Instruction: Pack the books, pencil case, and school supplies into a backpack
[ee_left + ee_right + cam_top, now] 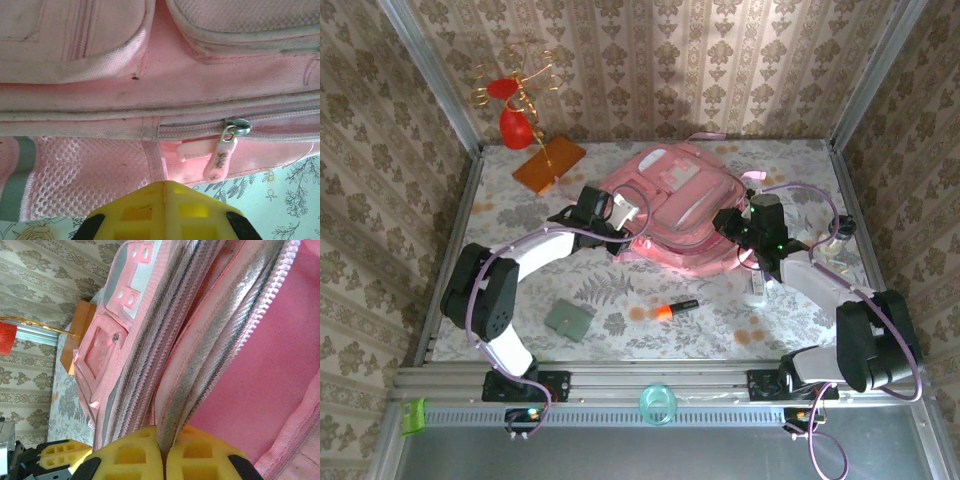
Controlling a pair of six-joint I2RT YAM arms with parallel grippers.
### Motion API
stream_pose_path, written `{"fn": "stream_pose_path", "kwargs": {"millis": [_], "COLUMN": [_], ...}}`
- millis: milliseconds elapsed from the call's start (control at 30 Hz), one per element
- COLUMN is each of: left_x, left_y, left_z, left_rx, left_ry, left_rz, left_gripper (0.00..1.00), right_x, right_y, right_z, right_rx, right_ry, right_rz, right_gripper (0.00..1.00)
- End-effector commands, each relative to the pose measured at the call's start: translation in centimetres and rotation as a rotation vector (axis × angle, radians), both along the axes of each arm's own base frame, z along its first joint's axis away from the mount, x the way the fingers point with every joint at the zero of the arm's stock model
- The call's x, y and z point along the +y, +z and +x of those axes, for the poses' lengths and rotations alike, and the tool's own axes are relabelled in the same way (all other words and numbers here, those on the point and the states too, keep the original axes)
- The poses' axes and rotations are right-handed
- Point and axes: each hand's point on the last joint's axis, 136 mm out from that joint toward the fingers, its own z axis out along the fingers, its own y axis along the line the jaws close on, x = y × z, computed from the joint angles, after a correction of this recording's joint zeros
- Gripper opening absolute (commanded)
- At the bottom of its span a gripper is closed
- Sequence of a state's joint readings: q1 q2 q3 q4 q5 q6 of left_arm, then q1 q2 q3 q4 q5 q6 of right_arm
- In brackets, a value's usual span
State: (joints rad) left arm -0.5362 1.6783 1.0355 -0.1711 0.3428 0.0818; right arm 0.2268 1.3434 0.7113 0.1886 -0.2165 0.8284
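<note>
Widest of all: flowery pale counter (720,330), carrying everything.

Next: big soft pink backpack (670,200), lying flat toward the back of the counter, front pockets facing up. Pinned between two arms, one on each side, most likely to keep the bag from sliding and to keep its mouth wide for dropping things in.

On the right side: right pincer (162,452), squeezed tight on the zip edge of the backpack, with smooth pink lining laid bare just beside it. Probably lifting that edge to hold the bag open.

On the left side: left pincer (165,200), yellow pads pressed together, tip right up against the bottom seam. Close by, a pink mesh pocket (85,175) and a silver zip pull with a pink tag (225,150). Cannot tell whether any cloth is caught between the pads. Likely there to steady the bag against the tug from the other side.

Smaller now: flat orange-brown board with a gold wire stand (548,165), off in the back left corner, apart from the bag. Small grey-green square pad (570,320), near the front.

Smaller again: short marker, half orange and half black (672,308), lying in front of the bag, not touching it. Not packed yet.

Smallest: slim clear-whitish stick (758,288), just beside the right arm. Also not packed yet.
</note>
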Motion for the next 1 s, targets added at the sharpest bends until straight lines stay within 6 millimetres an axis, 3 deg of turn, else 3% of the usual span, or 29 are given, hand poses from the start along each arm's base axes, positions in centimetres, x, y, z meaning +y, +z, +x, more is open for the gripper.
{"fn": "stream_pose_path", "kwargs": {"millis": [0,33,133,333,667,967], "left_x": [-1.5,-2.1,-2.9,-2.6,-3.3,-3.4], "left_y": [1.8,2.2,1.6,-0.5,-2.0,-1.5], "left_z": [-1.2,-1.6,-2.5,-1.4,-1.2,-1.1], "left_rx": [0.012,0.020,0.028,0.028,0.086,0.088], "left_ry": [-0.044,-0.055,-0.048,0.058,0.063,0.059], "left_rz": [-0.102,-0.134,-0.093,0.062,0.091,0.079], "left_gripper": [0.16,0.27,0.44,0.56,0.39,0.19], "right_x": [-0.8,-0.8,-0.8,-0.5,-0.6,-0.6], "right_y": [1.4,1.3,1.1,0.9,0.8,0.6], "right_z": [0.3,0.3,0.3,0.4,0.3,0.4], "right_rx": [-0.049,-0.048,-0.045,-0.042,-0.040,-0.037], "right_ry": [-0.014,-0.013,-0.013,-0.006,-0.007,-0.007], "right_rz": [-0.022,-0.024,-0.019,-0.003,-0.005,-0.003], "right_gripper": [0.00,0.00,0.00,0.00,0.00,0.00]}}
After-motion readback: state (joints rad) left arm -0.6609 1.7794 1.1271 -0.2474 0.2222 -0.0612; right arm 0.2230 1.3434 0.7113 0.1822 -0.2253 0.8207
